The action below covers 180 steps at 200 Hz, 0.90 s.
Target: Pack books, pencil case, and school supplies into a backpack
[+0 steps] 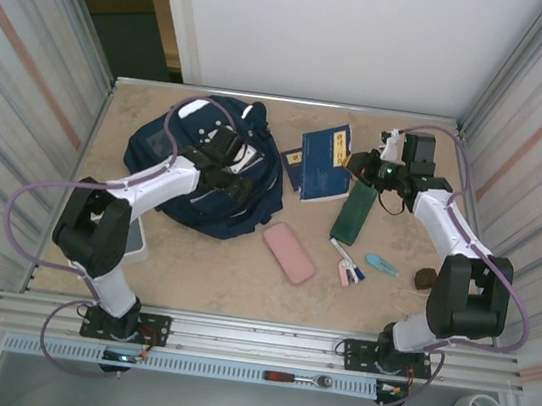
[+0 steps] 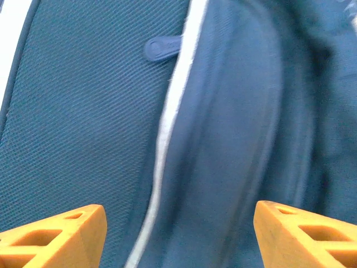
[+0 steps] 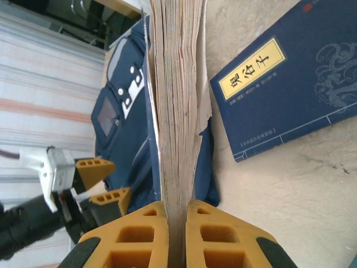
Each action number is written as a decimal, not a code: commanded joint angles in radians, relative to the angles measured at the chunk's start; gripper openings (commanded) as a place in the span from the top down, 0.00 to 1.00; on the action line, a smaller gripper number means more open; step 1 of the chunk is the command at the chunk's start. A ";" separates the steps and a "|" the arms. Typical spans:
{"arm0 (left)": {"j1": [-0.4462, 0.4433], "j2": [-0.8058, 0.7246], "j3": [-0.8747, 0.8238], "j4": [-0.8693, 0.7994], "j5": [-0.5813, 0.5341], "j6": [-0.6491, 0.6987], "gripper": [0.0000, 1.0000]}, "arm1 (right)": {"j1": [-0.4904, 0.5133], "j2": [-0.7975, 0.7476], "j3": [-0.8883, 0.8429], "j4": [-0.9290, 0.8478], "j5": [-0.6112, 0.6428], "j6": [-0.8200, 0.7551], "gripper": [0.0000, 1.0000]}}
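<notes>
The navy backpack [image 1: 205, 169] lies at the left-centre of the table. My left gripper [image 1: 231, 165] hovers open just over its fabric [image 2: 83, 111], near a white stripe [image 2: 164, 139], with nothing between the orange fingers [image 2: 61, 229]. My right gripper [image 3: 177, 209] is shut on a book [image 3: 175, 100], held edge-on with its page edges showing. In the top view this book [image 1: 325, 165] sits at the right gripper [image 1: 362, 165], right of the backpack. A second navy book [image 3: 284, 78] with a yellow label lies flat on the table. Pen-like sticks [image 1: 346, 264] and a light-blue piece [image 1: 381, 264] lie near the front right.
A dark green pouch [image 1: 353, 215] and a pink oblong case [image 1: 289, 253] lie mid-table. A small brown object [image 1: 425, 277] sits by the right arm. A white box [image 1: 136, 242] rests under the left arm. Corrugated walls close in both sides.
</notes>
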 commanded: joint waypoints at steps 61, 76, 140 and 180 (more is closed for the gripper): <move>0.009 0.137 0.096 -0.033 0.057 0.068 0.27 | -0.001 -0.044 0.002 -0.052 0.005 -0.048 1.00; 0.009 0.111 0.078 -0.016 0.076 0.059 0.26 | 0.001 -0.050 -0.003 -0.060 0.010 -0.052 1.00; 0.008 0.050 0.003 0.054 0.186 0.069 0.21 | 0.007 -0.033 -0.004 -0.058 0.014 -0.056 1.00; 0.000 0.130 0.040 0.033 0.105 0.073 0.22 | 0.010 -0.011 0.003 -0.062 0.011 -0.061 1.00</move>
